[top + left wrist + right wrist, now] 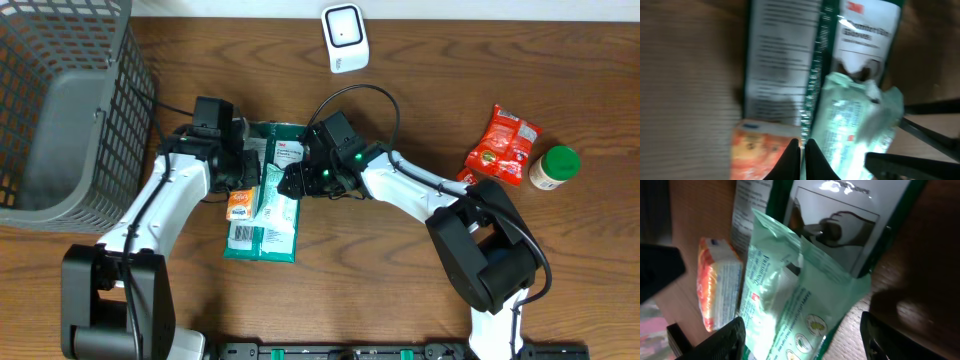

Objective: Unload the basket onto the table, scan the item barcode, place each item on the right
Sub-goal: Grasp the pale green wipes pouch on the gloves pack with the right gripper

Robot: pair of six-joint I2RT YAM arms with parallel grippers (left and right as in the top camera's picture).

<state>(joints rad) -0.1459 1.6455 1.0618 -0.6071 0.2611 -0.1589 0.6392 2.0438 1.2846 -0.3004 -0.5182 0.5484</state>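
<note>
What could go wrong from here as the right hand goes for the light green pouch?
1. The right hand stands open astride the light green pouch, which overlaps a dark green pack. Closing may pinch both or crumple the soft pouch.
2. The orange packet sits right beside it and could get dragged.
3. The shut left hand is close by, so the arms might collide.

Grey mesh basket (60, 110) at far left, red snack packet (503, 145) beside green-lidded jar (554, 167) — wooden table (400, 270)
</note>
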